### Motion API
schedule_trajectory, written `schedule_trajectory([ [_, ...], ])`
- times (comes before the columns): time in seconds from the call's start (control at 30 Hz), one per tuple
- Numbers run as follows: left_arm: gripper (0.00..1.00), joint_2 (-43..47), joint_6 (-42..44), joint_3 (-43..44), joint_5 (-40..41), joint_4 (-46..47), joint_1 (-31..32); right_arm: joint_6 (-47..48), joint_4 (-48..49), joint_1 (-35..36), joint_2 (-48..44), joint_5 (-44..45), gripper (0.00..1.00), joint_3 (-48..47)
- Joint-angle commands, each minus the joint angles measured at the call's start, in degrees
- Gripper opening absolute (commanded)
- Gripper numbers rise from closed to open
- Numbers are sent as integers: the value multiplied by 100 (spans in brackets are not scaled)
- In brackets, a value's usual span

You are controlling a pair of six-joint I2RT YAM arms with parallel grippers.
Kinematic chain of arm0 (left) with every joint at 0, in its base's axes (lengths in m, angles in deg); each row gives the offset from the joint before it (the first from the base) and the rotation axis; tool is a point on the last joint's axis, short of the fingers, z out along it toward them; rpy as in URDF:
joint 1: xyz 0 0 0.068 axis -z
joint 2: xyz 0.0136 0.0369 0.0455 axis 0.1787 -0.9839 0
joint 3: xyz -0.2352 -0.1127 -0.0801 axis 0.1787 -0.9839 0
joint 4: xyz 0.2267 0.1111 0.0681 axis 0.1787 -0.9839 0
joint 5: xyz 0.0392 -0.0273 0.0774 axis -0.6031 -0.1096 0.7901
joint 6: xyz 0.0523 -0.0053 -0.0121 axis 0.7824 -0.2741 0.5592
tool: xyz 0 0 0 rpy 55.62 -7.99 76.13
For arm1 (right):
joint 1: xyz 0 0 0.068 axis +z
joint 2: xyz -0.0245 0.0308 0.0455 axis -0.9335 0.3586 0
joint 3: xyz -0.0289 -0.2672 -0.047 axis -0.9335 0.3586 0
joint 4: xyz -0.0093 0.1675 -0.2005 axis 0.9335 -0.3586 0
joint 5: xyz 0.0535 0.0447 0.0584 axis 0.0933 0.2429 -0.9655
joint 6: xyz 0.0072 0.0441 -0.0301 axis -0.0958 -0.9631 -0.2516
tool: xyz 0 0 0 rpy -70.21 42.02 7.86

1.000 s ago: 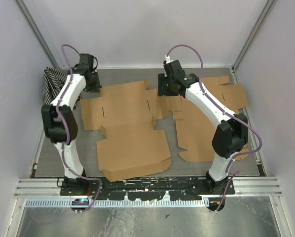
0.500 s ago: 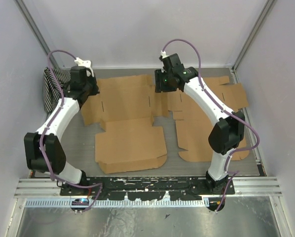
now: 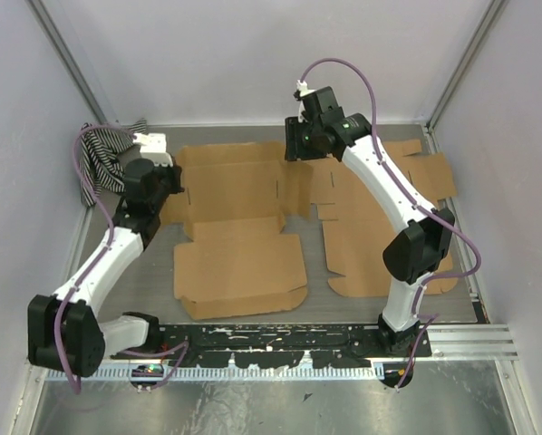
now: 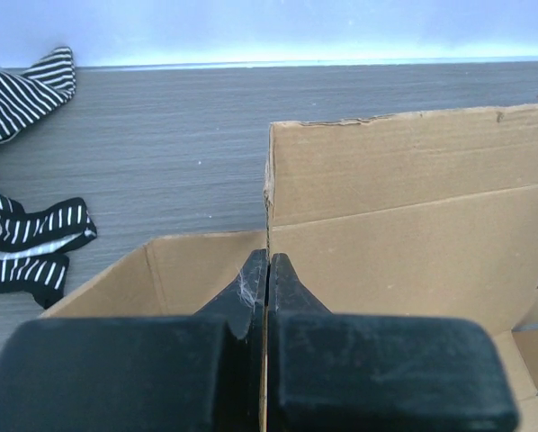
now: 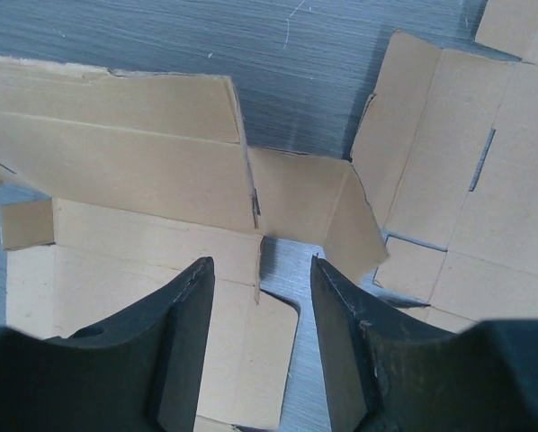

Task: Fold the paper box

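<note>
The paper box (image 3: 239, 263) is a brown cardboard blank lying in the middle of the table, partly raised at its far end. In the left wrist view its far wall (image 4: 386, 207) stands up. My left gripper (image 4: 267, 261) is shut on the thin edge of the box's left side flap, at the box's left side (image 3: 167, 181) in the top view. My right gripper (image 5: 261, 263) is open and holds nothing. It hovers over the box's far right corner (image 3: 296, 154), above a bent side flap (image 5: 305, 193).
A second flat cardboard blank (image 3: 380, 227) lies to the right, partly under the right arm, and shows in the right wrist view (image 5: 485, 180). A black-and-white striped cloth (image 3: 99, 163) sits at the far left by the wall (image 4: 26, 225).
The left arm has swung down and outward, raising its shut gripper at the box's left edge. The box has shifted slightly. The right gripper has moved a little farther back.
</note>
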Motion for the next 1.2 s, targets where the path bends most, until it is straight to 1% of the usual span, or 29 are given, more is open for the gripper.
schedule_trajectory([
  [0.0, 0, 473, 40, -385, 64, 1090, 72, 85, -102, 18, -189, 67, 53, -377],
  [0.3, 0, 939, 296, -1200, -360, 2184, 242, 140, -209, 20, -44, 29, 52, -584],
  [0.4, 0, 1016, 325, -1383, -422, 2422, 261, 144, -250, 20, 18, 6, 48, -610],
  [0.43, 0, 1036, 325, -1414, -437, 2424, 265, 147, -262, 16, 27, -16, 46, -598],
  [0.5, 0, 1066, 319, -1451, -431, 2441, 267, 150, -265, 20, 67, -85, 36, -559],
  [0.6, 0, 1101, 308, -1501, -436, 2472, 272, 150, -284, 20, 119, -149, 24, -471],
  [0.8, 0, 1064, 209, -1475, -375, 2433, 287, 140, -318, 52, 113, -205, 5, -175],
  [0.83, 4, 1055, 142, -1443, -329, 2358, 285, 140, -311, 66, 98, -163, 2, -126],
  [0.87, 9, 1045, 76, -1385, -309, 2233, 284, 141, -286, 89, 81, -116, 1, -80],
  [0.93, 28, 1058, -126, -1223, -224, 1861, 286, 113, -211, 142, 51, 14, 1, 30],
  [0.97, 35, 1068, -248, -1099, -176, 1437, 286, 73, -134, 169, 41, 156, 1, 106],
  [1.03, 44, 1091, -444, -803, 11, 615, 288, -54, -6, 263, 27, 534, 1, 244],
  [1.17, 47, 1222, -880, -121, 122, -1137, 284, -124, 626, 599, -164, 1129, 1, 768],
])
